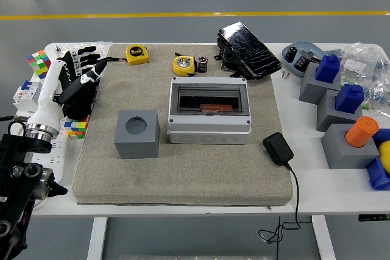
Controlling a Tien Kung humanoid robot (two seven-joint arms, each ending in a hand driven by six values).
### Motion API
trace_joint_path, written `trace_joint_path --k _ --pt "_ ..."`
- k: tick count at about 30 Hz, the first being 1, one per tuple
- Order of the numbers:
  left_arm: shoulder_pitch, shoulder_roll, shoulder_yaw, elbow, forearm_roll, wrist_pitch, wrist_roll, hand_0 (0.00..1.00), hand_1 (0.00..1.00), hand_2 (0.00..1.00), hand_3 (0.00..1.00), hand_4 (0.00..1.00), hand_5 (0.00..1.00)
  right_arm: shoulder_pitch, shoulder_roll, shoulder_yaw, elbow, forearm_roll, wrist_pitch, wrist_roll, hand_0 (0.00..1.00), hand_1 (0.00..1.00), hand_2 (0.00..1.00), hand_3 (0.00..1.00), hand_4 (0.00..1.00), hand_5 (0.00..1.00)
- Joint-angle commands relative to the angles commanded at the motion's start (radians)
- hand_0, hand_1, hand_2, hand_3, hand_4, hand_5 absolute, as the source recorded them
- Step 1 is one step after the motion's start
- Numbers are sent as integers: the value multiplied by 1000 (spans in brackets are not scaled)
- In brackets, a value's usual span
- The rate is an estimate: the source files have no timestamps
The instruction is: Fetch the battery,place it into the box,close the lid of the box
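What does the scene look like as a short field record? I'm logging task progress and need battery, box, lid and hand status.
battery: upright on the mat's far part, beside a yellow tape measure, untouched
box: grey, mid-mat, no battery visible inside
lid: tinted, lying down over the box's top
left hand: at the mat's left edge, fingers relaxed, holding nothing
right hand: out of view
task stage: battery not yet fetched
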Motion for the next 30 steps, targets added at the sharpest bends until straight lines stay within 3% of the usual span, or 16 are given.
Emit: trace_joint_path --k 30 --pt "-2 -4 -28 -11 0 -8 9 634 716 707 737 998 555 14 -4 -4 0 8 1 2 642 648 658 577 976 582"
